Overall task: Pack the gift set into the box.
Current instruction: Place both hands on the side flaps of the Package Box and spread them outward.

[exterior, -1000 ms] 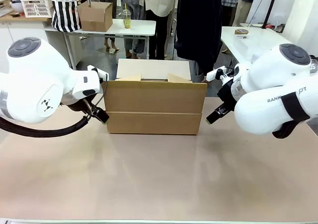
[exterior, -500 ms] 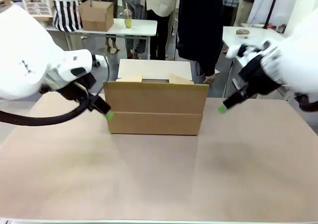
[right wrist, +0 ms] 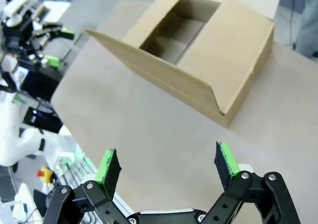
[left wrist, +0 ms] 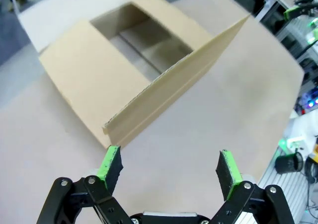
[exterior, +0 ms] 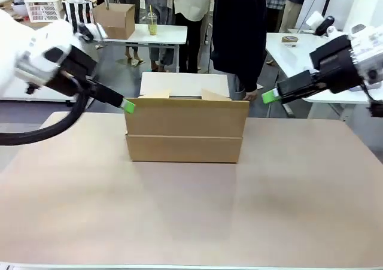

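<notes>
The box (exterior: 185, 129) stands open at the far middle of the table, its two end flaps folded inward and its far flap (exterior: 185, 83) laid back. My left gripper (exterior: 127, 106) hovers open just off the box's upper left corner. Out to the right, my right gripper (exterior: 270, 94) hangs open and apart from the box. In the left wrist view the open gripper (left wrist: 169, 167) looks down on the box (left wrist: 144, 75), whose inside looks empty. In the right wrist view the gripper (right wrist: 166, 163) is open above the table, short of the box (right wrist: 198, 60). The gift set is out of view.
A person in dark clothing (exterior: 239, 30) stands behind the box with a hand (exterior: 248, 95) near its far right corner. Farther back, a white table holds a small carton (exterior: 115, 18), a striped bag (exterior: 79, 15) and a cup (exterior: 152, 23). The near tabletop (exterior: 191, 210) is bare.
Both arms have lifted and drawn back from the box's sides. The grippers rose from low over the tabletop to above the box's top edge. The box has not moved.
</notes>
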Controlling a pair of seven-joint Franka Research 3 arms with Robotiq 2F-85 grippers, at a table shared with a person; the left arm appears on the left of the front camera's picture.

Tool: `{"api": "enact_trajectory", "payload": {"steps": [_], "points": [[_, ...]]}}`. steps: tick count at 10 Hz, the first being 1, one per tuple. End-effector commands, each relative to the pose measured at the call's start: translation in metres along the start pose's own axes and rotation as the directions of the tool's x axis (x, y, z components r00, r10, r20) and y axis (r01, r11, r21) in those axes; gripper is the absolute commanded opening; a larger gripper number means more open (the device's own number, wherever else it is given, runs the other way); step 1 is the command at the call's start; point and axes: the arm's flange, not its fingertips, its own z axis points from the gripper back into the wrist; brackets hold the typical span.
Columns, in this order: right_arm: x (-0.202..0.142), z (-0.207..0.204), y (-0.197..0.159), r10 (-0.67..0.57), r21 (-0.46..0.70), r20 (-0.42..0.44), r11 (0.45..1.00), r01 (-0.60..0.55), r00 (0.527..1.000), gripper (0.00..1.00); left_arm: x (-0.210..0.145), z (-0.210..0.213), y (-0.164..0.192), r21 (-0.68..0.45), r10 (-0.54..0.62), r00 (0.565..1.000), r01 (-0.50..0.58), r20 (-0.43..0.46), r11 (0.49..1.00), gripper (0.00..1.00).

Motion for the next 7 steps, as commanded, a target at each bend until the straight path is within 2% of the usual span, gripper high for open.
{"api": "enact_trajectory", "payload": {"steps": [1, 2, 3, 4, 5, 6, 7], "points": [[0.004, 0.008, -0.011, -0.130, 0.240, 0.066, 0.965, 0.111, 0.989, 1.00, 0.004, 0.014, 0.001, -0.023, -0.009, 0.999, 0.010, 0.050, 1.000, 1.00], [0.000, 0.031, -0.025, -0.288, 0.441, 0.172, 0.878, 0.187, 0.942, 1.00, 0.011, 0.022, 0.011, -0.187, 0.155, 0.973, -0.122, 0.172, 0.975, 1.00], [-0.006, 0.053, -0.035, -0.488, 0.593, 0.199, 0.751, 0.292, 0.850, 1.00, 0.013, 0.038, 0.021, -0.228, 0.381, 0.896, -0.331, 0.230, 0.916, 1.00], [-0.016, 0.073, -0.045, -0.652, 0.713, 0.132, 0.586, 0.385, 0.747, 1.00, 0.012, 0.054, 0.027, -0.256, 0.612, 0.775, -0.567, 0.157, 0.783, 1.00], [-0.025, 0.083, -0.060, -0.741, 0.660, 0.188, 0.581, 0.476, 0.644, 1.00, 0.009, 0.069, 0.031, -0.293, 0.736, 0.649, -0.678, 0.191, 0.674, 1.00], [-0.032, 0.080, -0.067, -0.721, 0.647, 0.171, 0.596, 0.476, 0.671, 1.00, 0.002, 0.079, 0.038, -0.400, 0.798, 0.554, -0.693, 0.236, 0.599, 1.00], [-0.029, 0.065, -0.074, -0.711, 0.610, 0.199, 0.629, 0.483, 0.675, 1.00, -0.003, 0.075, 0.047, -0.426, 0.823, 0.512, -0.705, 0.246, 0.567, 1.00]]}}
